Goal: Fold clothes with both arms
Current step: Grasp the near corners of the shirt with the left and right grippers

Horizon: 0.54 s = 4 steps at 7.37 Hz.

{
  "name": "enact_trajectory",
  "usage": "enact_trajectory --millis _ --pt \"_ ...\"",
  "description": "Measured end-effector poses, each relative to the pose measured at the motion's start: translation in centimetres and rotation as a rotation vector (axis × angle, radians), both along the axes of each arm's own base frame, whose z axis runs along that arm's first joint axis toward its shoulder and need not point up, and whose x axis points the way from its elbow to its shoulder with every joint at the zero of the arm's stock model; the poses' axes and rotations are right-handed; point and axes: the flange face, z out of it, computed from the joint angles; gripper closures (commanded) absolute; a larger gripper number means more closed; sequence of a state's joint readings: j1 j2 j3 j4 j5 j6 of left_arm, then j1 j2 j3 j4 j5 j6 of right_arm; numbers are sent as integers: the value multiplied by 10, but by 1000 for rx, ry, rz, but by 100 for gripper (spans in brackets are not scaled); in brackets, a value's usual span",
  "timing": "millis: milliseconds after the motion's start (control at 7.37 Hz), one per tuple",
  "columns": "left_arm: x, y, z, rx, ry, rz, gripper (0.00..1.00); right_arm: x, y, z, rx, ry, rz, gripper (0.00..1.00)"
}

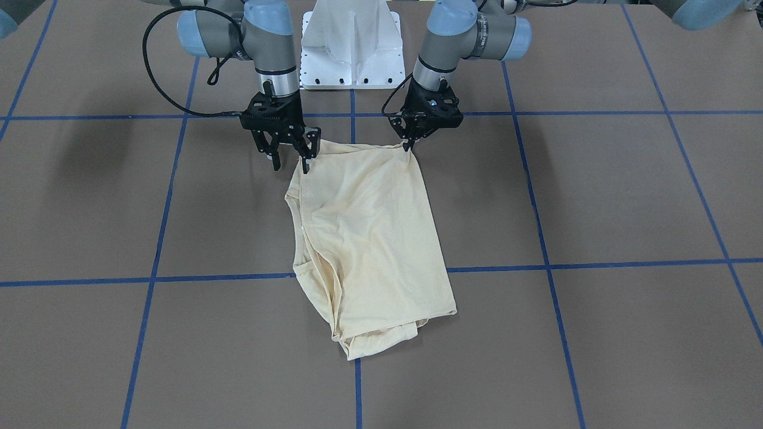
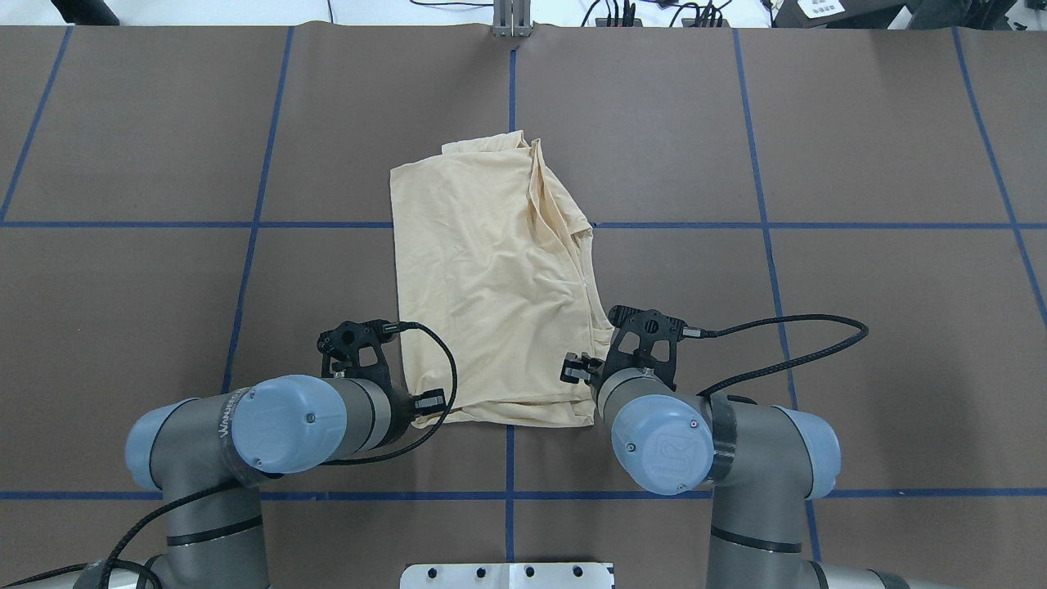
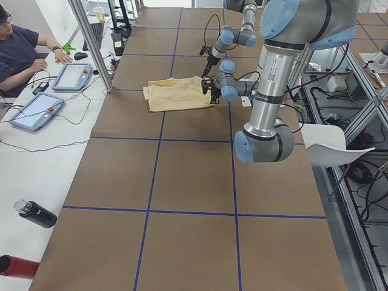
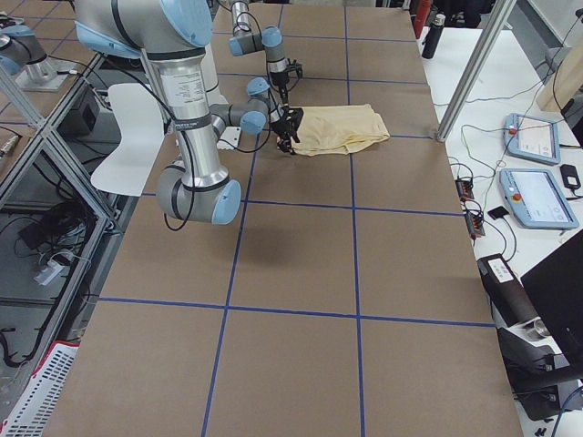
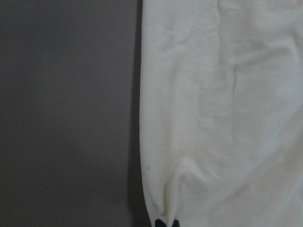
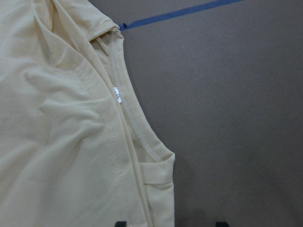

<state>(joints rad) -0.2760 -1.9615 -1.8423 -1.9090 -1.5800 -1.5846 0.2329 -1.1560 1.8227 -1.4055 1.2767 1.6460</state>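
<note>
From my console the shirt (image 1: 369, 238) reads as part-folded. It lies near the middle of the desk (image 1: 596, 196) as a narrow, roughly rectangular panel, sleeves tucked out of sight and the print hidden, with loose layers bunched at the far end. I judge the lengthwise folds done. What is left is a crosswise fold, near edge carried over to the far edge, plus some tidying of that rumpled end.

The near edge sits right under both wrists. My left fingers (image 1: 410, 144) are closed together on the near corner on their side. The left wrist camera shows cloth puckering up into the tips, so I take that as a pinch on the shirt. My right fingers (image 1: 305, 159) are spread wide and hold nothing. They hang at the other near corner, one tip over the fabric, the other over bare desk. In the right wrist view the ribbed neckline (image 6: 130, 123) and its small white tag (image 6: 117, 94) run along that edge, and the corner lies between the two tips, not yet clamped
</note>
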Motion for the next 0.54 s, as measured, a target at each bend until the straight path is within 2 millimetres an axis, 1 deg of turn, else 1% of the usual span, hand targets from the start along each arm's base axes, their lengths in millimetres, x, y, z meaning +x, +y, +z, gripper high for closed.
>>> enact_trajectory --millis 136,407,543 --pt "0 0 0 0 0 0 100 -7 3 2 -1 5 7 55" --pt "0 0 1 0 -2 0 100 -14 8 1 -4 10 13 80" --pt "0 0 1 0 -2 0 100 -17 11 -3 -8 9 21 99"
